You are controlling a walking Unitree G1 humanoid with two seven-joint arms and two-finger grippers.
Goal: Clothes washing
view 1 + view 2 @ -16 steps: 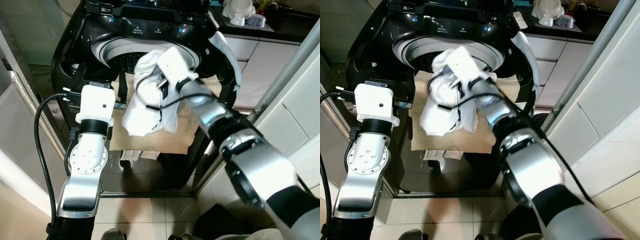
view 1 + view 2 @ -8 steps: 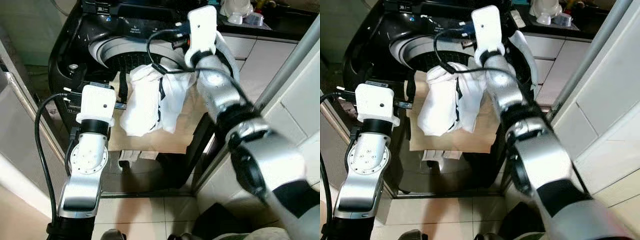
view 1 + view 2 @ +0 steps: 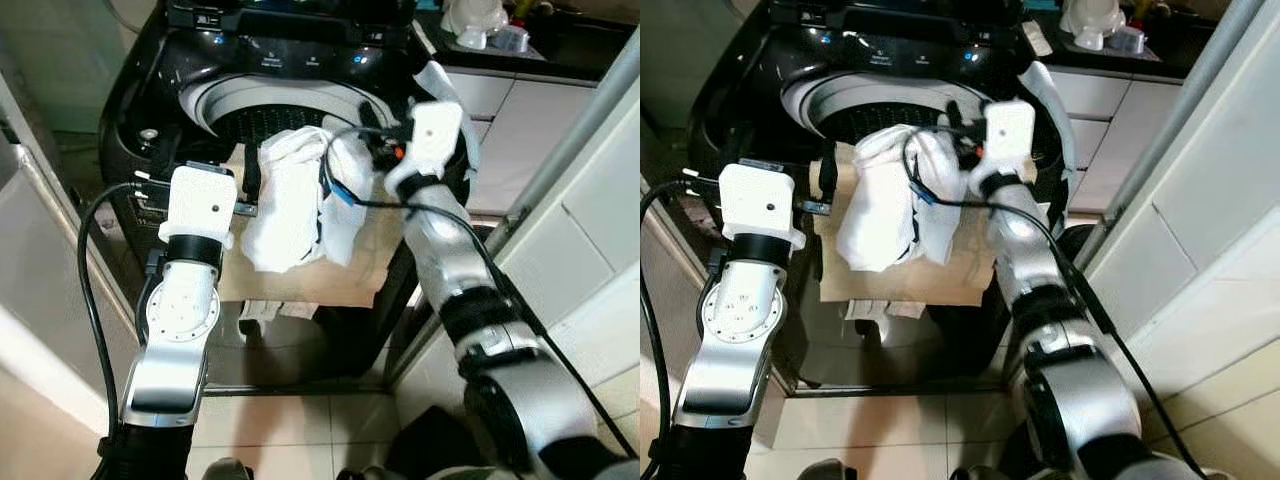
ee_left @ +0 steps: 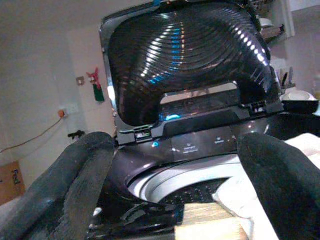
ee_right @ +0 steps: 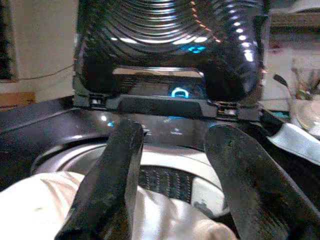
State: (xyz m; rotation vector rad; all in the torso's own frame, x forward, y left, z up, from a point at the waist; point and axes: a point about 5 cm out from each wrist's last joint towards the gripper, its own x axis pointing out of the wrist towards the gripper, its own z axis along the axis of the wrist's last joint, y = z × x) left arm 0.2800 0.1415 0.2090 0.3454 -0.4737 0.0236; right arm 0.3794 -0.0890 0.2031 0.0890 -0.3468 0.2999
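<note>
A white garment with a black stripe (image 3: 290, 205) lies bunched over the front rim of the black top-loading washing machine (image 3: 215, 95), on a tan sheet (image 3: 300, 280) that hangs down the front. The lid stands up and the drum (image 3: 262, 125) is uncovered. My right gripper (image 3: 368, 130) is at the garment's upper right edge, open; in its wrist view the fingers (image 5: 120, 170) stand apart just above the white cloth (image 5: 45, 205). My left gripper (image 3: 245, 178) is open at the garment's left side, by the rim.
Another white cloth (image 3: 442, 85) is draped on the washer's right rim. A small white piece (image 3: 275, 310) hangs below the tan sheet. A counter with dishes (image 3: 480, 25) is at the back right, a white door frame (image 3: 570, 130) close on the right, tiled floor (image 3: 300, 430) below.
My right wrist lifted off the garment, rose above the drum, then came down to the garment's right side. The garment stays draped on the rim. The left arm barely moved.
</note>
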